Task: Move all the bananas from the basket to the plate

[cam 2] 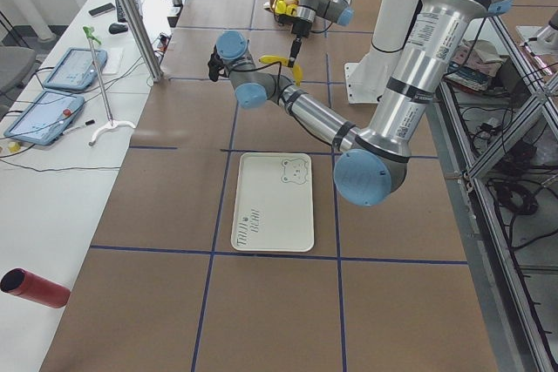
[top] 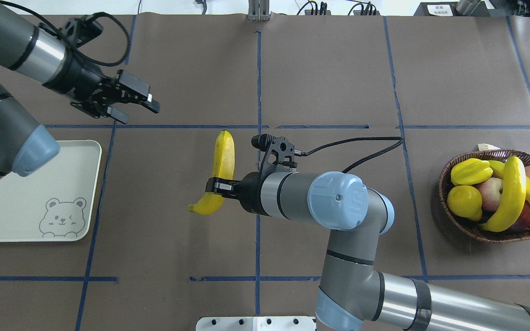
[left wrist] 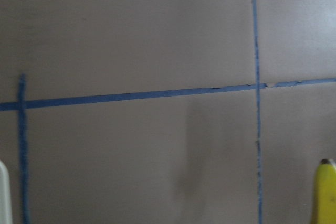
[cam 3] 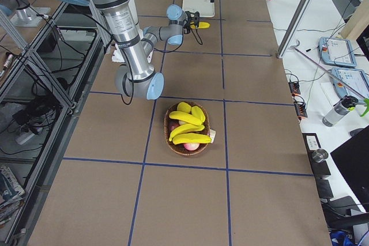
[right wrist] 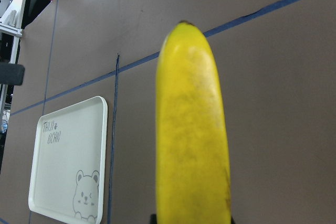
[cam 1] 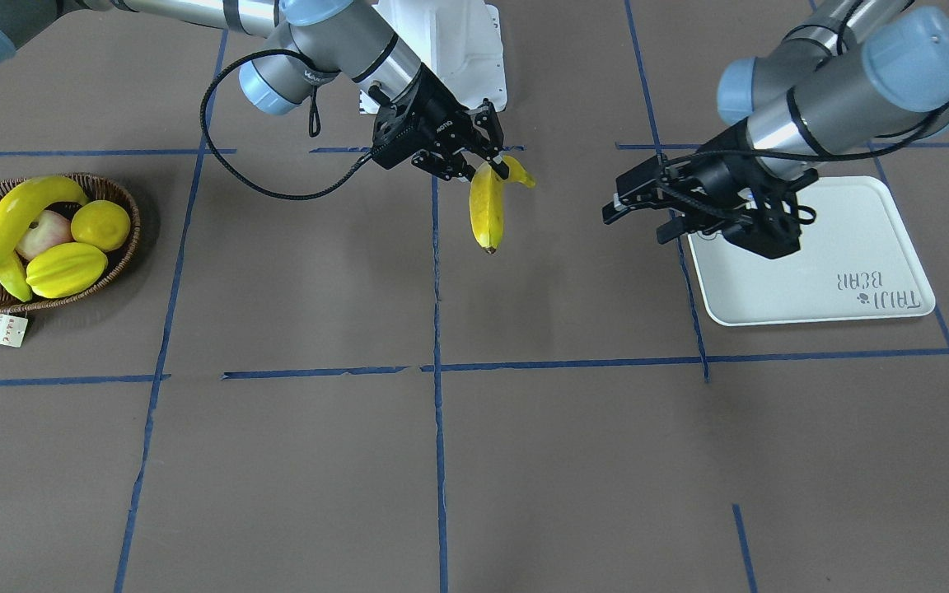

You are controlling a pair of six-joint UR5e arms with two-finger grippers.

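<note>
Brown surface point(top: 338, 69): pale rectangular bear plate point(top: 16, 207) bare. My right gripper point(top: 216, 186) clamps one glossy yellow banana point(top: 224, 156) short of it; three more bananas point(top: 511, 193) wait in the dark wicker basket point(top: 499, 239); my left gripper point(top: 138, 112) stands apart.

A robotics lab; teach pendants point(cam 2: 74, 69) (two) beside a tape-gridded table point(cam 1: 301, 280).

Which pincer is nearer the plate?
Left. The left pincer hovers near the plate's far corner; the right pincer holds a banana farther off, near the centre.
</note>
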